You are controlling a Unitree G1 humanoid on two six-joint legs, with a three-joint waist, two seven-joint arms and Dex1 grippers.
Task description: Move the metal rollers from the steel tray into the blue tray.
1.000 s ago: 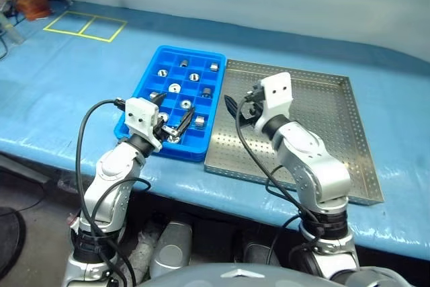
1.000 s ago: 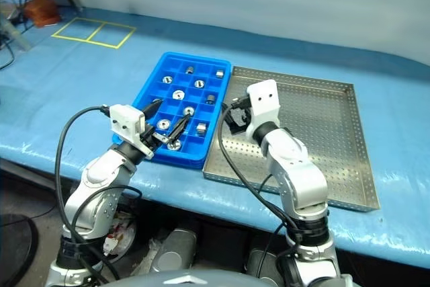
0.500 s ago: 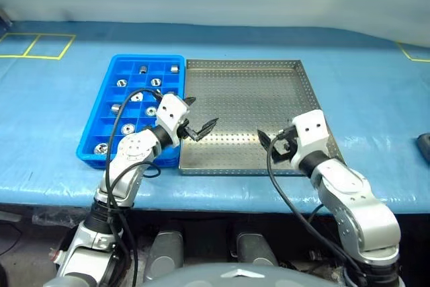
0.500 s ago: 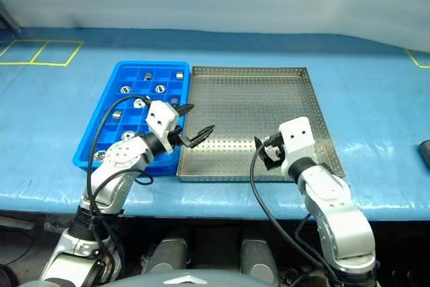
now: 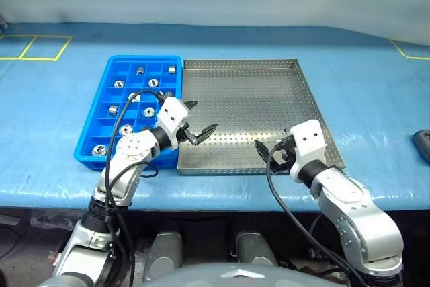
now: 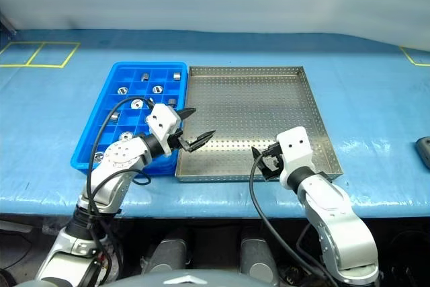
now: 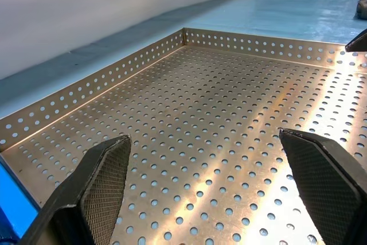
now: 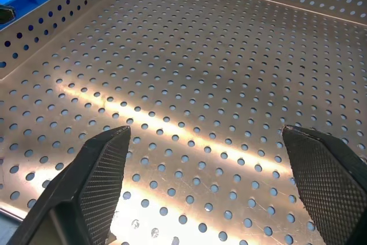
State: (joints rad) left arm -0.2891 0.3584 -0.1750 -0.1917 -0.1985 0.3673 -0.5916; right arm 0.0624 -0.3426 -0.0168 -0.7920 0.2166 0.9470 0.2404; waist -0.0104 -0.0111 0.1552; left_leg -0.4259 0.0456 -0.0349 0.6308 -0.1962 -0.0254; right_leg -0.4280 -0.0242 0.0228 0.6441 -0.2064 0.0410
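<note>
The blue tray [image 5: 104, 122] lies at 9 o'clock of the steel tray [image 5: 295, 109], their long edges touching, both on a blue sheet [image 5: 60, 166]. The rollers [image 5: 139, 70] sit in the blue tray's square compartments, one to a cell: four toward its 12 o'clock end, a few mid-tray, and one [image 5: 100, 148] near the 7 o'clock corner. Some cells near the left arm are hidden by it, so the full count cannot be told.

The left gripper [image 5: 199, 119] hovers over the steel tray's 8 o'clock portion, just past the blue tray's edge, pointing toward 3 o'clock. Its fingers [image 7: 103, 187] are spread wide with nothing between them, and beneath them the left wrist view shows bare perforated floor.

The right gripper [image 6: 263, 160] hangs over the steel tray's 6 o'clock portion, near the front rim, aimed toward 10 o'clock. Its fingers [image 8: 100, 182] are also spread wide and pinch nothing; below them is bare perforated floor.

A dark object [image 5: 423, 144] lies on the sheet at 3 o'clock, well apart from the trays.
</note>
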